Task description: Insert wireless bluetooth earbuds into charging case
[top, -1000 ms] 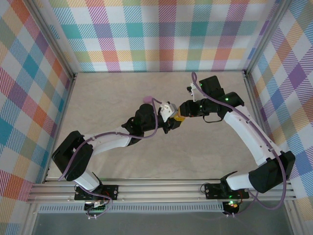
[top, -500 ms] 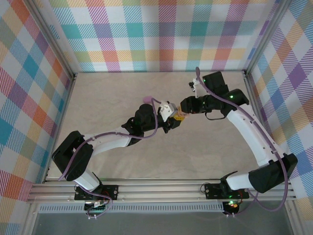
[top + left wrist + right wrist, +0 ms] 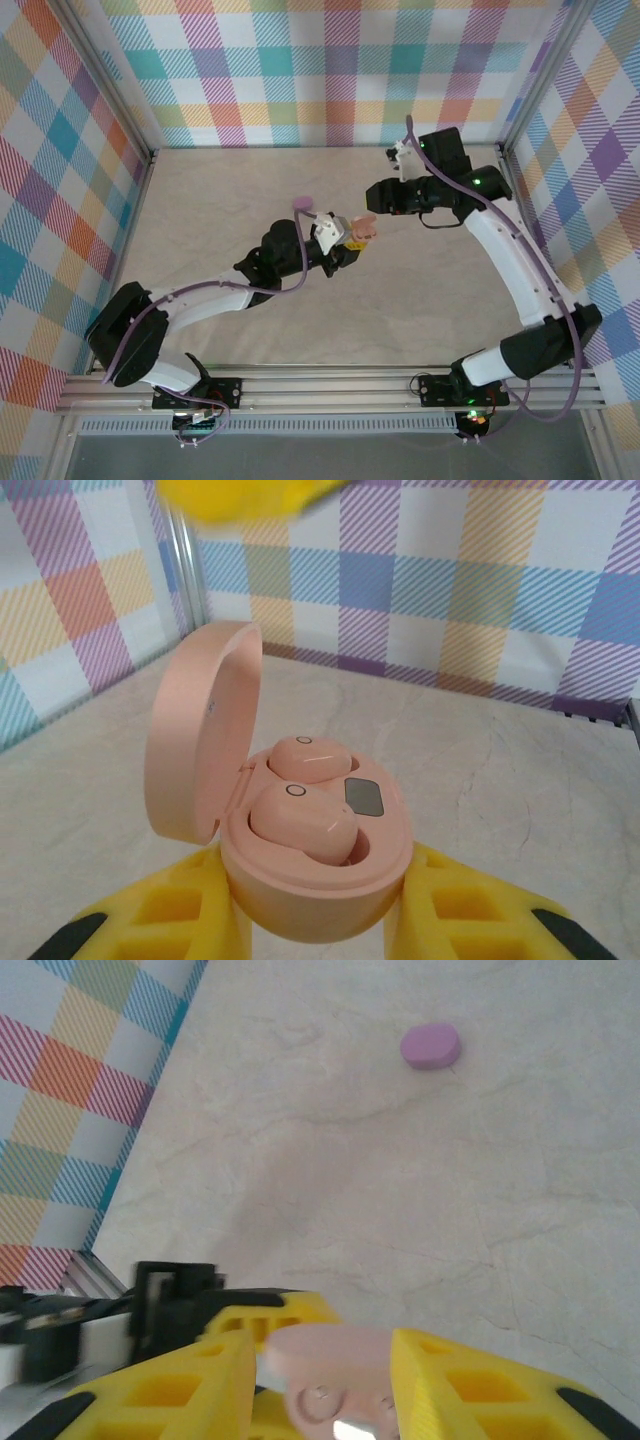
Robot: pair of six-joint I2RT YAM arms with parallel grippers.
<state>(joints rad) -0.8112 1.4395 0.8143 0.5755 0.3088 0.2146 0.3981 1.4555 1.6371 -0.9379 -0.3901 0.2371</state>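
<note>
wireless bluetooth earbuds (image 3: 300, 820): two small glossy pink rounded pieces, both seated in the wells of the round pink plastic charging case (image 3: 320, 890), one nearer, one just behind it.
lid (image 3: 195, 740): hinged open on the left side, standing upright.
location: case is held clear of the pale marbled table top (image 3: 200, 180), about mid-table. it is pinched at its base by the left gripper (image 3: 315, 925), whose yellow fingers press on either side.
change: right gripper (image 3: 320, 1348) has come off the case and drawn back toward the far right. it now stands apart, fingers spread with nothing held. the left arm has carried the case slightly left.
meaning: by judgement, seating of this pair is done and the right arm is clearing away; closing the lid looks like the remaining step.
other: small purple round puck (image 3: 431, 1046) lies on the table, far and left of the case.
</note>
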